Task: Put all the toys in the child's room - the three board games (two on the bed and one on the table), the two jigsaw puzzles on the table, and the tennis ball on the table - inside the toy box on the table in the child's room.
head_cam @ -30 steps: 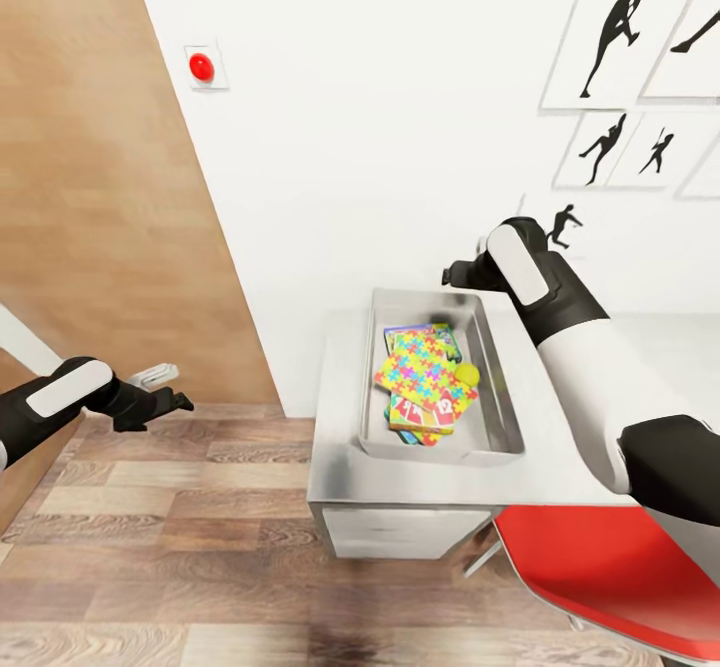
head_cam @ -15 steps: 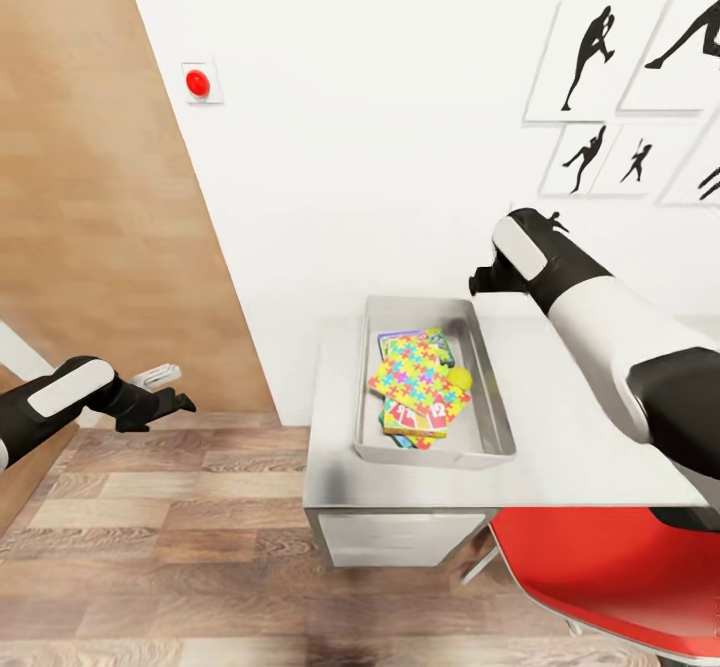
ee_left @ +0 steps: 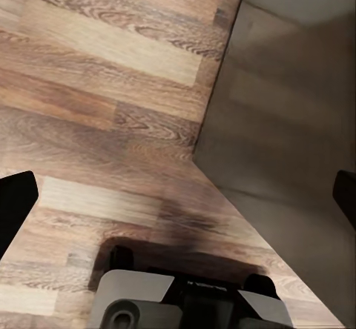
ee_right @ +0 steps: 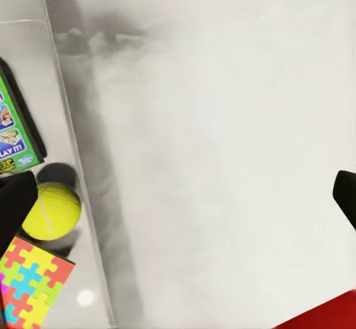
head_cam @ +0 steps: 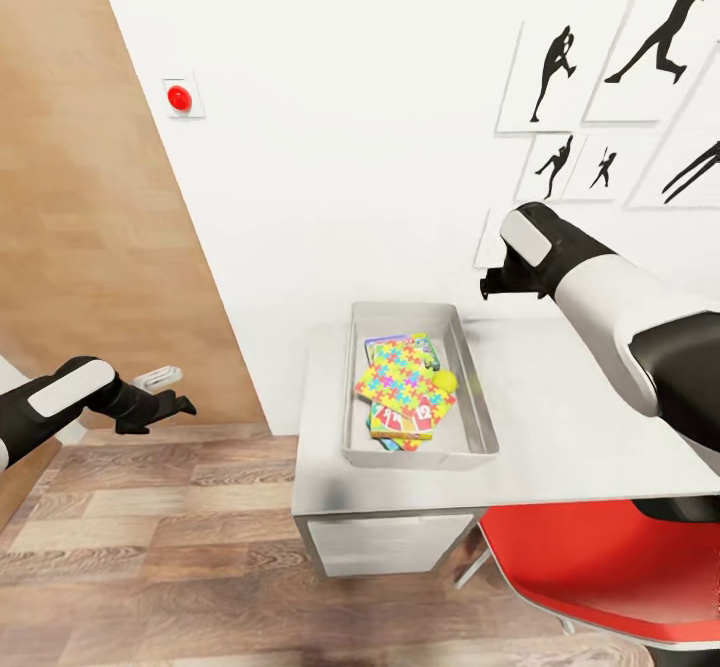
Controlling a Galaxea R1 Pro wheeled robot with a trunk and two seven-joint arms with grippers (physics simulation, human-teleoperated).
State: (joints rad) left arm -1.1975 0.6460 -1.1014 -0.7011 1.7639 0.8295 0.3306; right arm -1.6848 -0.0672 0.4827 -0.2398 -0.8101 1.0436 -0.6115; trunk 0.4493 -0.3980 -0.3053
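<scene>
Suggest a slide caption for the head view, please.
Jigsaw puzzle, tennis ball and board games piled in the toy box on the table.

A red button (head_cam: 179, 98) sat on the white wall (head_cam: 340, 147). Black pictures of baseball players hung there too. A red chair (head_cam: 600, 572) stood by the wood floor (head_cam: 150, 547)

A shallow grey metal toy box (head_cam: 352, 417) sits near the left edge of the pale grey table (head_cam: 570, 427). Inside lie multicoloured jigsaw puzzles (head_cam: 395, 377), flat board games (head_cam: 400, 423) and a yellow tennis ball (head_cam: 444, 380).
</scene>
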